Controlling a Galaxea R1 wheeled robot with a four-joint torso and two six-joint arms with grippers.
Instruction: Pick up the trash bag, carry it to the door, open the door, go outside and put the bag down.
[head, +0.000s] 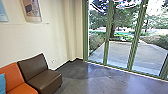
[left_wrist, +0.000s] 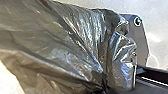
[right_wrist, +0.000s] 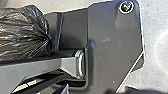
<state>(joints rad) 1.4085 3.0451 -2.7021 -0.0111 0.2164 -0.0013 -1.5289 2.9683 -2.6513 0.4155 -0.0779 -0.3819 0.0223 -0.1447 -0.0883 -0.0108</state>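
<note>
Since driving likely needs clearance, trash bag (left_wrist: 62, 42) is bunched near base plate (right_wrist: 115, 50); can't tell either claw's opening or hold.

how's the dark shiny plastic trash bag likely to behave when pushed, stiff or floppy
The dark, shiny plastic trash bag would probably give and flop rather than stay stiff, as its thin-looking film is creased. Its glossy surface suggests it may be a bit slippery. Where it gathers into tight folds, it looks likely to bunch up.
</note>
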